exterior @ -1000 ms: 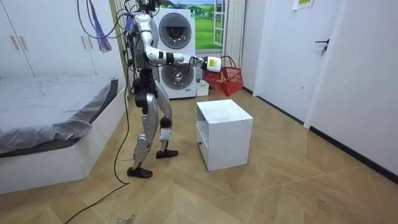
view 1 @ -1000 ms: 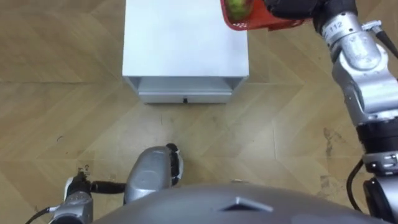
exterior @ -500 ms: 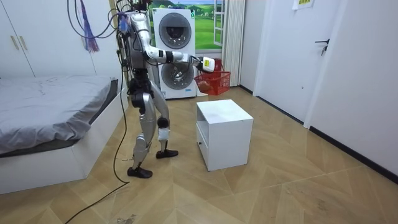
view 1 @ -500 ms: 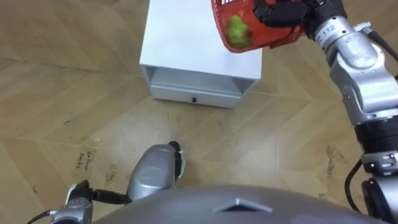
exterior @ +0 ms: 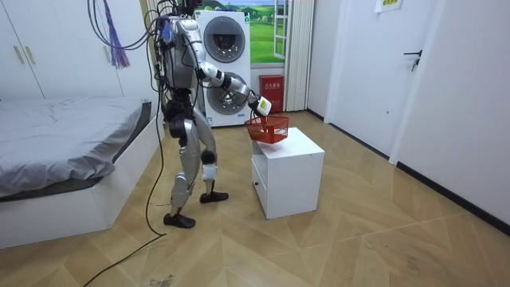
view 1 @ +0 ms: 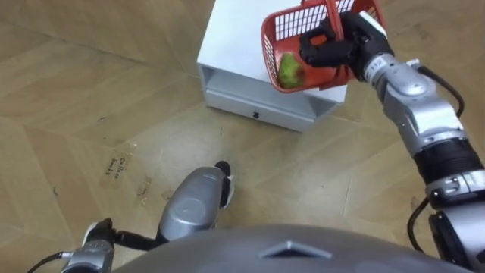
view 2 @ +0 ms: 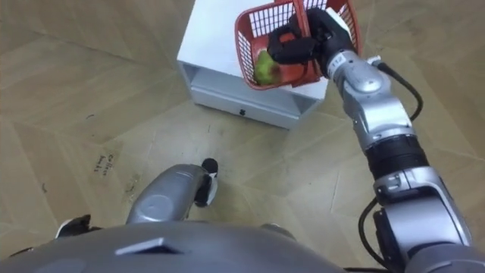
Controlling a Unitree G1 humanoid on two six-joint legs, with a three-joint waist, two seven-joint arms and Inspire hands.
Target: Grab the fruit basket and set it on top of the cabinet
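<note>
while the right hand is over the counter, its fingers curl round the handle of the fruit basket hanging below them.

Bright, even indoor light, perhaps overhead; soft shadows.

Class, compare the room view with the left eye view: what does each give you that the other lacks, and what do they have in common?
The room view adds the bed, the washing machine and the robot standing beside the white cabinet. The left eye view adds the green fruit inside the red basket, and the right hand curled round its handle. Shared: basket, cabinet and right hand.
</note>
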